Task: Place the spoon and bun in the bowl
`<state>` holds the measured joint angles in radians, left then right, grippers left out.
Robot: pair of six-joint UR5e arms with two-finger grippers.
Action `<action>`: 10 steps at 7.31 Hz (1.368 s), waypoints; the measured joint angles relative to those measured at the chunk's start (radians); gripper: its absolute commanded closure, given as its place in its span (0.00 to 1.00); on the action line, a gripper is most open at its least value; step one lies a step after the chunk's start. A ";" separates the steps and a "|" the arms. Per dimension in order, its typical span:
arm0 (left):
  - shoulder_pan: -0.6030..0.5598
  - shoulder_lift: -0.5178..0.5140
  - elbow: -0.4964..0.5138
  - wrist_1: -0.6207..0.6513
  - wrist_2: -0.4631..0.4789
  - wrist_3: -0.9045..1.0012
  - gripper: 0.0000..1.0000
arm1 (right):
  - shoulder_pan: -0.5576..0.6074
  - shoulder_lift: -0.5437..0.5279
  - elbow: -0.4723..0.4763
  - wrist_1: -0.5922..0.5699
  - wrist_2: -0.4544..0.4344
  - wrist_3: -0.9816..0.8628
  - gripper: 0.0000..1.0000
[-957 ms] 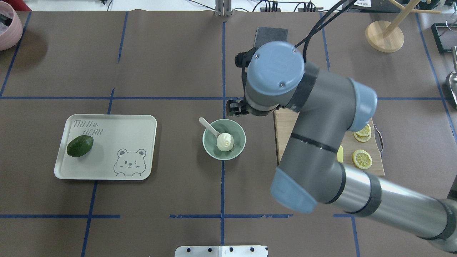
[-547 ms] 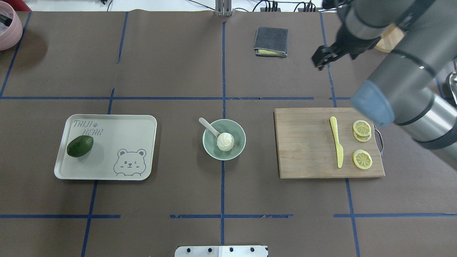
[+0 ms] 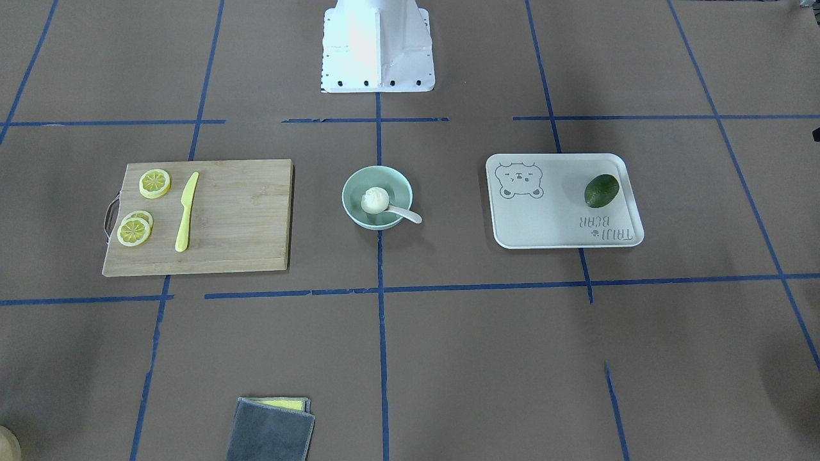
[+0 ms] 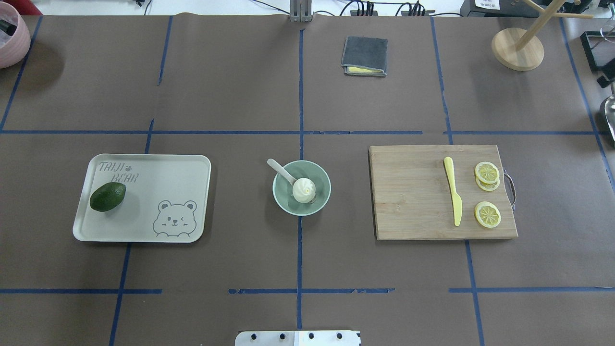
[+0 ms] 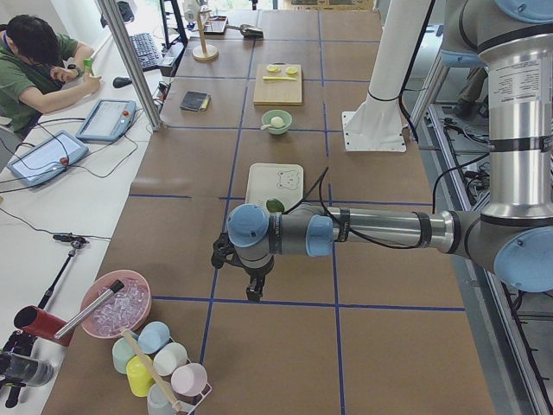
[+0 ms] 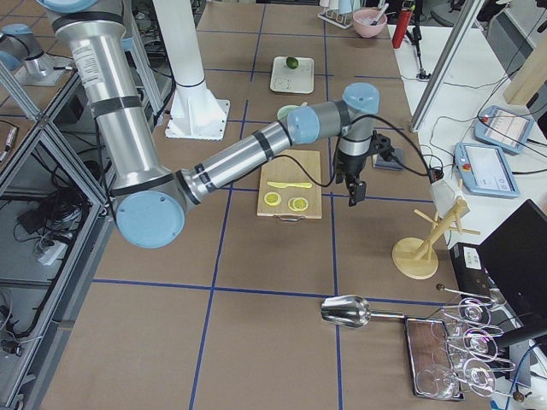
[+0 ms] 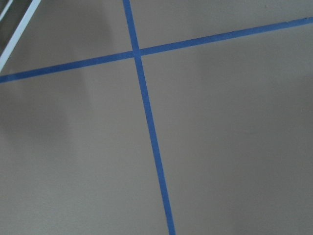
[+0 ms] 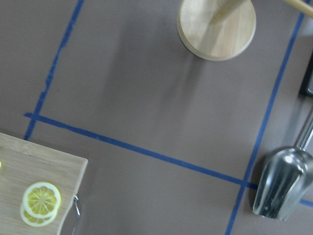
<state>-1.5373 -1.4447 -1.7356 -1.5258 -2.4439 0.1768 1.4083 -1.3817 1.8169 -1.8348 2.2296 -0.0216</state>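
The mint-green bowl (image 4: 323,191) stands at the table's middle. The white bun (image 4: 303,190) sits inside it. The pale spoon (image 4: 280,170) lies in the bowl with its handle sticking out over the far-left rim. The front-facing view shows the same bowl (image 3: 356,186), bun (image 3: 375,200) and spoon (image 3: 407,214). My left gripper (image 5: 252,292) shows only in the exterior left view, far from the bowl, over bare table. My right gripper (image 6: 352,195) shows in the exterior right view, beyond the cutting board. Both are open.
A wooden cutting board (image 4: 408,192) right of the bowl holds a yellow knife (image 4: 453,191) and lemon slices (image 4: 487,214). A white bear-print tray (image 4: 163,178) with an avocado (image 4: 107,196) lies left. A grey cloth (image 4: 364,56), wooden stand (image 4: 517,48) and metal scoop (image 8: 281,183) lie farther off.
My right arm has swung from beside the bowl to the far right and out of the overhead view. The bun and spoon have stayed in the bowl.
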 measured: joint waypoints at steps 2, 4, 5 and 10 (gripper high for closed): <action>-0.004 -0.002 -0.010 0.002 0.011 0.005 0.00 | 0.050 -0.144 -0.007 0.061 0.033 -0.010 0.00; -0.005 -0.002 -0.018 0.000 0.018 0.006 0.00 | 0.057 -0.217 -0.012 0.135 0.053 -0.011 0.00; -0.006 -0.002 -0.020 0.000 0.018 0.006 0.00 | 0.058 -0.229 -0.012 0.147 0.060 -0.011 0.00; -0.009 -0.001 -0.027 -0.001 0.019 0.006 0.00 | 0.058 -0.242 -0.013 0.155 0.064 -0.011 0.00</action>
<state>-1.5465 -1.4461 -1.7629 -1.5263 -2.4252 0.1825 1.4665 -1.6232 1.8040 -1.6798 2.2937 -0.0323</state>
